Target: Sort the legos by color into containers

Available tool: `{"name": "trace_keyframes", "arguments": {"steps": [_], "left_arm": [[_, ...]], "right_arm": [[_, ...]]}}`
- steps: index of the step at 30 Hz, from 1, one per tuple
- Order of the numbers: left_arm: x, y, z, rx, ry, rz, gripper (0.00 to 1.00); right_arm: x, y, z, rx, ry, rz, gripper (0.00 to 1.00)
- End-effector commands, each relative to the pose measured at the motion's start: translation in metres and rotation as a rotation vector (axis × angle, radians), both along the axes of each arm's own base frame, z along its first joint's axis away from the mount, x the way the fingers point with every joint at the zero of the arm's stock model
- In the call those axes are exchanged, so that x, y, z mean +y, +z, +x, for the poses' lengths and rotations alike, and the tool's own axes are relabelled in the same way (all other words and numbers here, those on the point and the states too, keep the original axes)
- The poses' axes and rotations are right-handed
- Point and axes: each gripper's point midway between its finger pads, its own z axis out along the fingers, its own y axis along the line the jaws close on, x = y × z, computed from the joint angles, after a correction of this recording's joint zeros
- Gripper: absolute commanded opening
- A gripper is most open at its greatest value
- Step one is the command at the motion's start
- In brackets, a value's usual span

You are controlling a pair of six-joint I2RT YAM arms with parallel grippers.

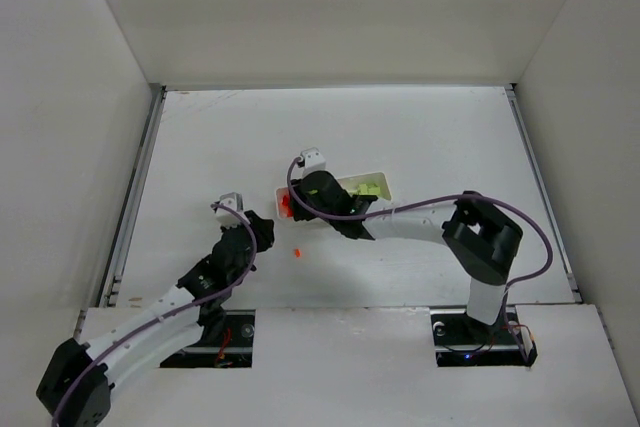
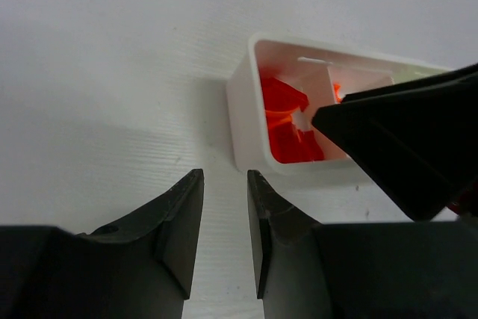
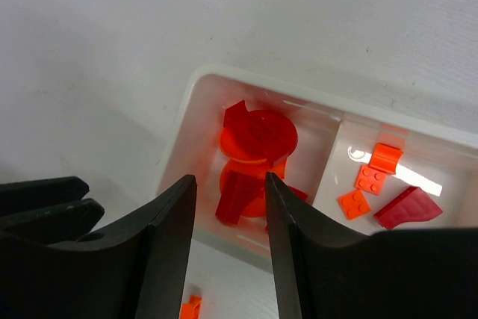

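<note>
Centrally on the table [image 1: 450, 137], well apart from its edges, the white tray [image 3: 196, 80] is seen. Red legos [image 3: 258, 136] are heaped in its end compartment and orange bricks [image 3: 370, 177] in the next. One orange piece [image 1: 297, 252] is left loose nearby. The right gripper [image 3: 229, 184] above that end and the left gripper [image 2: 225, 177] just beside its wall are held slightly parted, empty.

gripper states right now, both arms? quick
Left gripper: fingers slightly open, holding nothing.
Right gripper: open, nothing visibly gripped, fingers above the red legos in the tray.
</note>
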Motion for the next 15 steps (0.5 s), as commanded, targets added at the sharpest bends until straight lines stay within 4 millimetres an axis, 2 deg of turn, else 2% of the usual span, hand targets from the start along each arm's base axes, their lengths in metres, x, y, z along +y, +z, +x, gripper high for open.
{"name": "trace_keyframes", "arguments": {"steps": [1,6,9,15], "left_arm": [[-0.013,0.024,0.000,-0.035,-0.011,-0.024,0.27],[-0.018,0.025,-0.004,-0.052,0.005,0.014,0.26],[-0.013,0.028,-0.002,-0.065,0.025,0.036,0.27],[0.003,0.035,0.003,-0.096,0.062,0.060,0.31]], "right_arm": [[0.008,0.038,-0.003,-0.046,0.014,0.108,0.48],[0.013,0.020,-0.003,-0.018,0.024,0.081,0.43],[0.015,0.016,-0.002,-0.010,0.020,0.088,0.39],[0.018,0.009,0.000,0.002,0.027,0.075,0.38]]}}
